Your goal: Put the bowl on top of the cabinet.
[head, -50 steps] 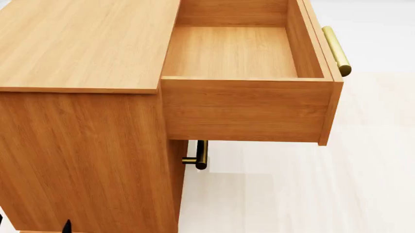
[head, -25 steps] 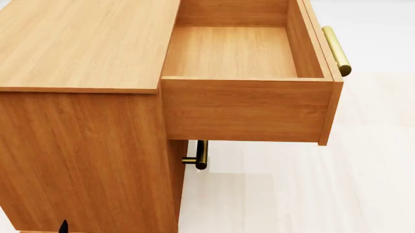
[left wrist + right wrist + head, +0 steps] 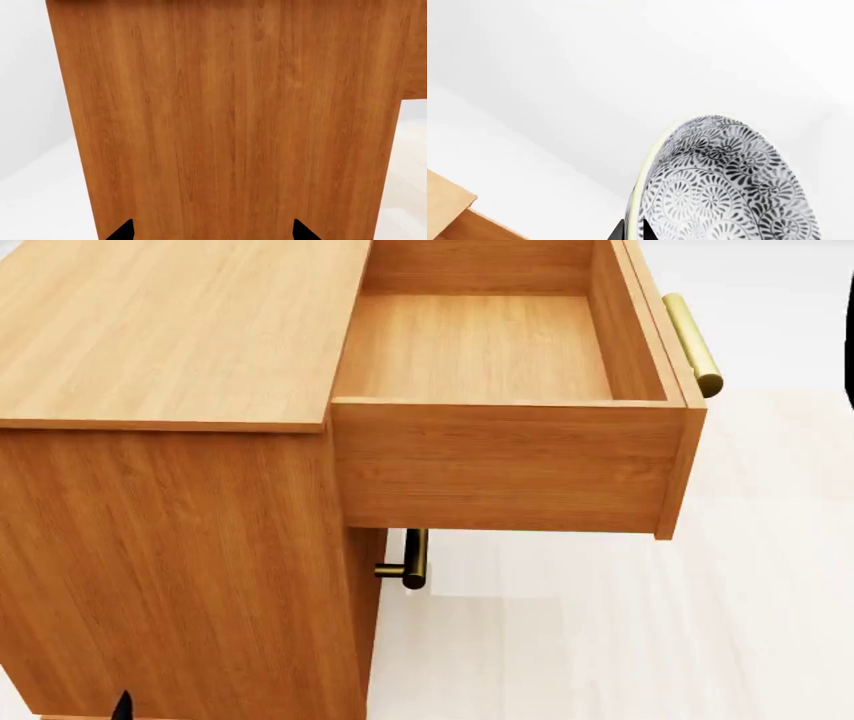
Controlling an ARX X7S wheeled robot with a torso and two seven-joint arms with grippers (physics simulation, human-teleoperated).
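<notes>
Up at the right gripper [image 3: 630, 231], jaws clamped on the bowl [image 3: 720, 185], the lift looks done; the cabinet [image 3: 174, 330] top waits bare, left gripper [image 3: 210, 232] jaws apart.

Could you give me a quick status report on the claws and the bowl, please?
Right claw shut on the bowl, held in the air. Left claw open, facing the cabinet side. Cabinet top bare; top drawer stands open.
</notes>
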